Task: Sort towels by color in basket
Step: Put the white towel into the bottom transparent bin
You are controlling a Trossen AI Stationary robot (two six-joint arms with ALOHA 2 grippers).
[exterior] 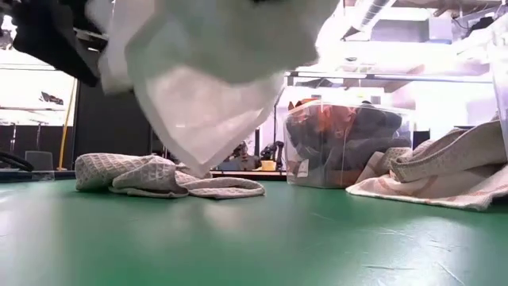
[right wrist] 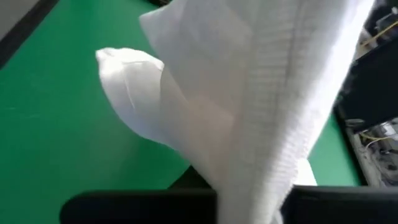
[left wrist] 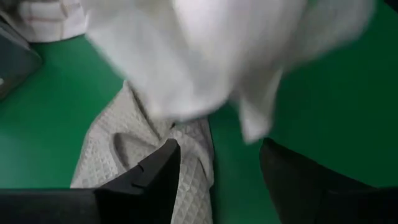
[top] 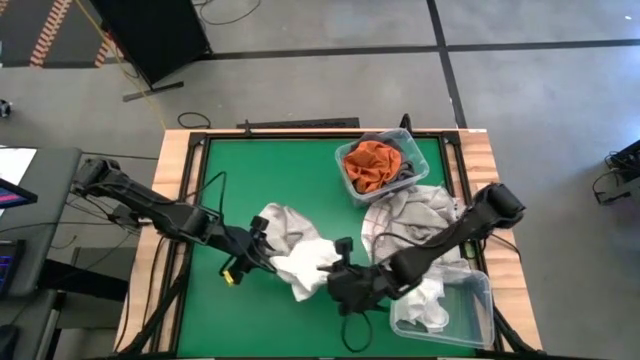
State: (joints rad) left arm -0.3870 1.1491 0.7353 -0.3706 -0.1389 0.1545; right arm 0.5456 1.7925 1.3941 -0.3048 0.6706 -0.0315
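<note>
Two grippers share our table: our right gripper [top: 335, 268] pinches the white towel [top: 305, 262] between its fingers; our left gripper [top: 262, 240] stands spread beside it.

Green table mat [top: 300, 190], framed by a light wooden border [top: 175, 160] on the left and right sides. Grey floor [top: 300, 85] around the table, crossed by dark seam lines. Black panel [top: 150, 35] standing at upper left of the high view, a yellow cable [top: 125, 68] trailing beside it. Desk edge with a lit screen [top: 12, 190] at far left. Dark equipment [top: 622, 165] at far right. In the low view, bright ceiling lighting [exterior: 381, 24] and shelving in the room behind, details washed out.
</note>
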